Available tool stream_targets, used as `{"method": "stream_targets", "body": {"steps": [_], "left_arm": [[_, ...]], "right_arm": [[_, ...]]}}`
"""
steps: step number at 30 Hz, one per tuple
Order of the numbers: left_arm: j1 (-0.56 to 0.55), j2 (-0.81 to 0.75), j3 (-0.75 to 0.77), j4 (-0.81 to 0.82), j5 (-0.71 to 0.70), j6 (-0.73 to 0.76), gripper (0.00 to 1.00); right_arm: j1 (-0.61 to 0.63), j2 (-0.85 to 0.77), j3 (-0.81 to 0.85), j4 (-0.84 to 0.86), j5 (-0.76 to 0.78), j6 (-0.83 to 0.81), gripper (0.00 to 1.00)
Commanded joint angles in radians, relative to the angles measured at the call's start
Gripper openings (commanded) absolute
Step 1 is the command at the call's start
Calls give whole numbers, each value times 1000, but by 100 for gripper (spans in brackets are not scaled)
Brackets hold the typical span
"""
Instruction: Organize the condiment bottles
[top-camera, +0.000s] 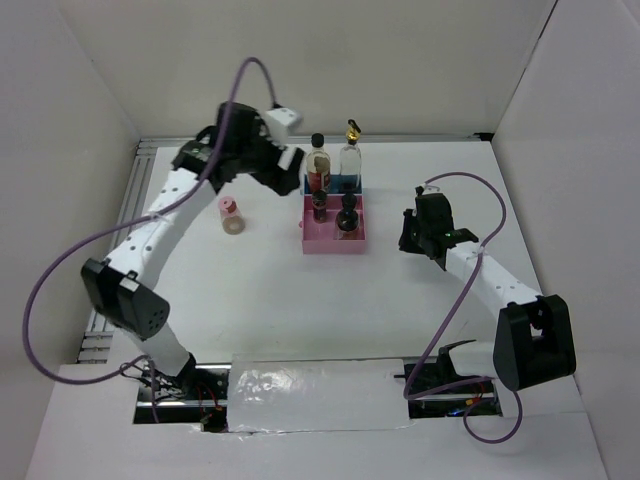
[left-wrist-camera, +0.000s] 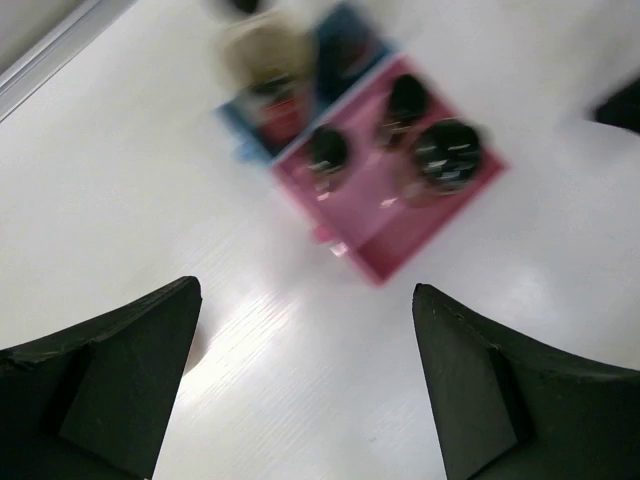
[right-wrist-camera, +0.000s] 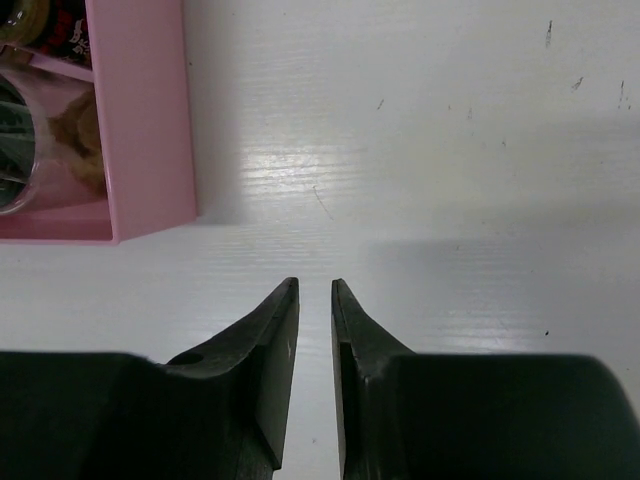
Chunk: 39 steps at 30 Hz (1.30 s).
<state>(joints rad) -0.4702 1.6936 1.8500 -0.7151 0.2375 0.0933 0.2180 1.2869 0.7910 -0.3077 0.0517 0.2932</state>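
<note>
Most condiment bottles (top-camera: 318, 168) stand inside the pink and blue tray (top-camera: 333, 245), upper middle of the top view. Only the pink-capped jar (top-camera: 231, 216) is outside, on the tabletop (top-camera: 300, 310) left of the tray, apparently upright. The left fingers (left-wrist-camera: 120, 380), spread wide and empty, hover by the tray's upper left corner; the jar lies lower left of them. The right fingers (right-wrist-camera: 270, 340), only slightly parted and holding nothing, are right of the tray, farther away.
</note>
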Motion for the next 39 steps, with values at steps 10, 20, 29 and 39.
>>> {"method": "stream_targets", "body": {"steps": [10, 20, 29, 39], "left_arm": [[426, -57, -337, 152, -49, -20, 99], [435, 93, -364, 229, -70, 10, 99], [397, 138, -403, 256, -104, 25, 77], [393, 90, -405, 183, -67, 25, 9]], "right_arm": [[11, 12, 8, 35, -29, -12, 28], [18, -3, -1, 18, -9, -6, 28], [17, 0, 4, 9, 5, -3, 28], [14, 2, 2, 19, 10, -3, 28]]}}
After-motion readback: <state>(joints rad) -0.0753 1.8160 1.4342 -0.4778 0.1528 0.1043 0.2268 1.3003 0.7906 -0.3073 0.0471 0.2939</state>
